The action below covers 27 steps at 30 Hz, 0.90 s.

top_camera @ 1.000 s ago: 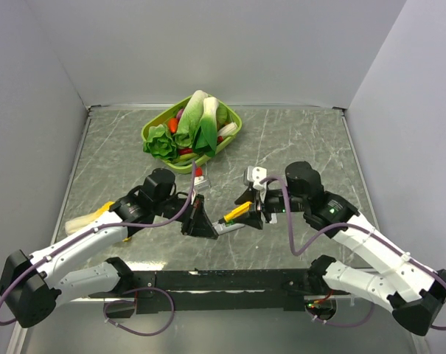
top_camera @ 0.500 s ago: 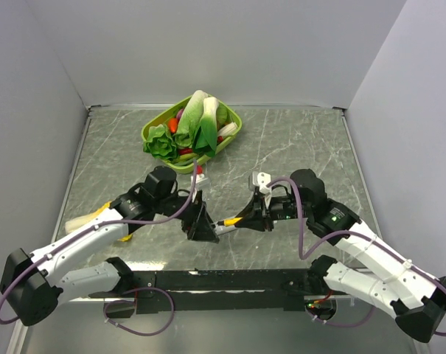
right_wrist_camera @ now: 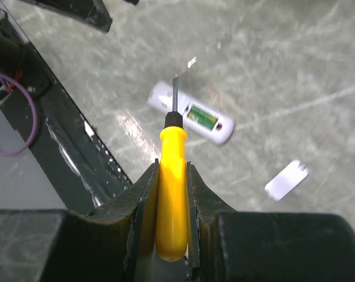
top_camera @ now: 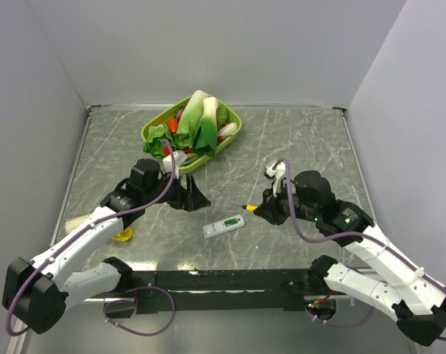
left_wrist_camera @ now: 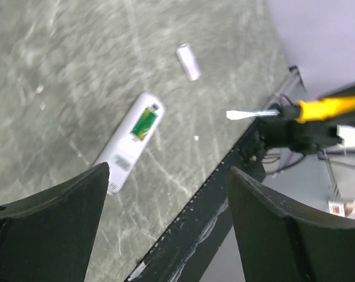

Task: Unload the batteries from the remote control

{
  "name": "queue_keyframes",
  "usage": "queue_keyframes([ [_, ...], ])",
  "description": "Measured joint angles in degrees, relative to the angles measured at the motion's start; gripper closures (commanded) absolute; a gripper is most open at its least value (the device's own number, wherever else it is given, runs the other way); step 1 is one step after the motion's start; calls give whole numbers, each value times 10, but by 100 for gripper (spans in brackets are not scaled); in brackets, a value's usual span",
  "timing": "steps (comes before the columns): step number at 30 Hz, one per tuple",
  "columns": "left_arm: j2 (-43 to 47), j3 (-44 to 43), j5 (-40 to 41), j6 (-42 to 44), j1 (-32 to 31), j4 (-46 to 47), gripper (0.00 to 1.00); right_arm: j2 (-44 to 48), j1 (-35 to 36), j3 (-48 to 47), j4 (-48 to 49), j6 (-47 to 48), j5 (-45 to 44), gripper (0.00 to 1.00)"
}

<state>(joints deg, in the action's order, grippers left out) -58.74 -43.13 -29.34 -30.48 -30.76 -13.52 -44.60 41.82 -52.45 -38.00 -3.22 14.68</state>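
Since a second ago both arms have backed off the middle. The left one has swung up toward the basket (top_camera: 237, 127) and the right one has pulled away to its own side, so the remote (top_camera: 224, 225) now lies alone on the worktop (top_camera: 304, 140) between them.

Top view: the remote sits flat, angled a bit, well clear of both sets of jaws, with a small green patch showing on its upper face. The right jaws hold the screwdriver (top_camera: 246, 207), its tip pointing at the remote but not touching it.

Left wrist: the left jaws are spread wide with nothing between them. Below them is the remote (left_wrist_camera: 130, 144) with the battery (left_wrist_camera: 145, 122) sitting in its open recess. The cover (left_wrist_camera: 188, 61) lies apart from it on the worktop, and the screwdriver (left_wrist_camera: 283, 111) hangs in the air off to the side.

Right wrist: the right jaws are clamped on the yellow handle of the screwdriver (right_wrist_camera: 171, 194), blade hovering above the remote (right_wrist_camera: 192, 114). The battery (right_wrist_camera: 202, 116) is in its slot and the cover (right_wrist_camera: 287, 179) lies near.

So I'd say it's about halfway. The cover's off, but the green cell isn't out yet. I can only make out one, so I can't tell if there's a second. Prying it out is what's left.
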Motion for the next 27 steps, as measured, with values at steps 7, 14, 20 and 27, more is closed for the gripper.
queue_keyframes([
  [7, -85, 93, 42, -81, -5, 83, 23, -10, 0, 83, -3, -92, -13, 100],
  [14, -147, 115, 68, -90, -58, 131, 16, -99, 0, 82, -7, -177, -38, 100],
  [20, -142, 117, 106, -86, -105, 155, 18, -125, 0, 82, -7, -203, -45, 100],
  [27, -172, 146, 116, -108, -107, 195, 22, -155, -11, 81, -11, -203, -56, 100],
])
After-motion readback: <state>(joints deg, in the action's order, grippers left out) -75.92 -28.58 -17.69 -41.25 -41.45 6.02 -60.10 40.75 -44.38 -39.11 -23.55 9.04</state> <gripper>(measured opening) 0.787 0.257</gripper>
